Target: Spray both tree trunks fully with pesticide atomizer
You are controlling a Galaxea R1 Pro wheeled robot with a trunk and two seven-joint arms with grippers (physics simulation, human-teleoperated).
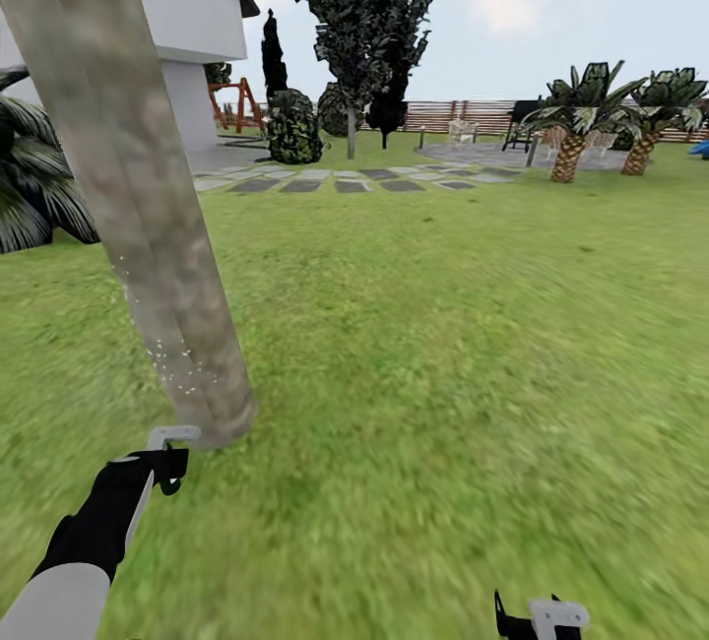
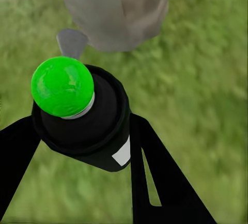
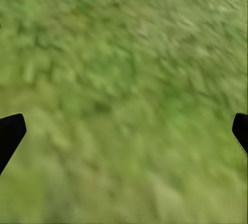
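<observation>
A thick grey-brown tree trunk (image 1: 148, 217) leans across the left of the head view, rooted in the lawn of the garden (image 1: 443, 345). Tiny white pesticide specks (image 1: 175, 369) dot its lower part. My left gripper (image 1: 169, 455) is low beside the trunk's base, shut on the pesticide atomizer (image 2: 98, 131). The atomizer is a dark bottle with a white label, and its top dot shows bright green. In the left wrist view, my left gripper (image 2: 82, 131) clamps it from both sides, with the trunk (image 2: 119, 12) just beyond. My right gripper (image 1: 547, 620) hangs open over bare grass, and in the right wrist view it (image 3: 124, 131) holds nothing.
A white house (image 1: 187, 20) stands at the back left, with stepping stones (image 1: 345, 182) and dark shrubs (image 1: 293, 128) in front. Two squat palms (image 1: 571, 143) and a slatted fence (image 1: 473, 113) close the back right. Palm fronds (image 1: 34, 187) spread behind the trunk.
</observation>
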